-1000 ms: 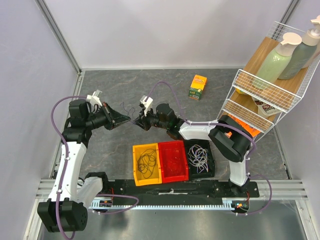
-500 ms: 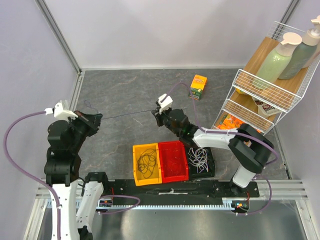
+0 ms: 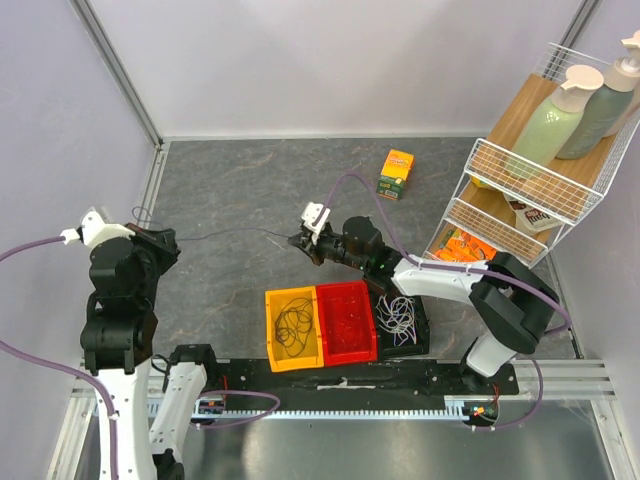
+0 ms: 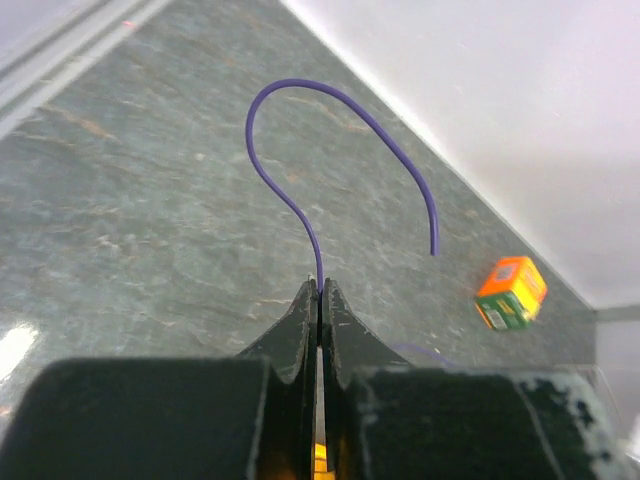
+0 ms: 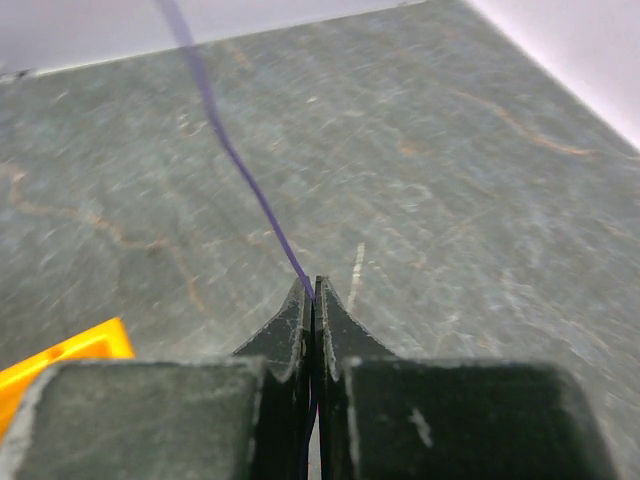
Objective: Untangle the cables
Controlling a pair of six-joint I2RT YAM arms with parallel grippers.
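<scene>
A thin purple cable [image 3: 230, 235] runs stretched between my two grippers above the grey tabletop. My left gripper [image 3: 166, 240] is shut on its left part. In the left wrist view the cable's free end [image 4: 300, 86] curls up and over from the gripper's tips [image 4: 319, 290]. My right gripper [image 3: 296, 241] is shut on the other end. In the right wrist view the cable [image 5: 245, 185] leaves the gripper's tips [image 5: 314, 292] and runs up to the left. Black cables [image 3: 293, 320] lie coiled in a yellow bin [image 3: 272, 330], white ones [image 3: 398, 312] in a black bin [image 3: 420, 335].
A red bin [image 3: 345, 322] stands between the yellow and black bins at the near edge. An orange and green box [image 3: 398, 173] lies at the back. A wire shelf rack [image 3: 520, 190] with two pump bottles stands at the right. Walls close in the left and back.
The grippers were close together. My left arm has pulled away to the left, drawing the purple cable out. The right gripper has closed on the cable and shifted slightly.
</scene>
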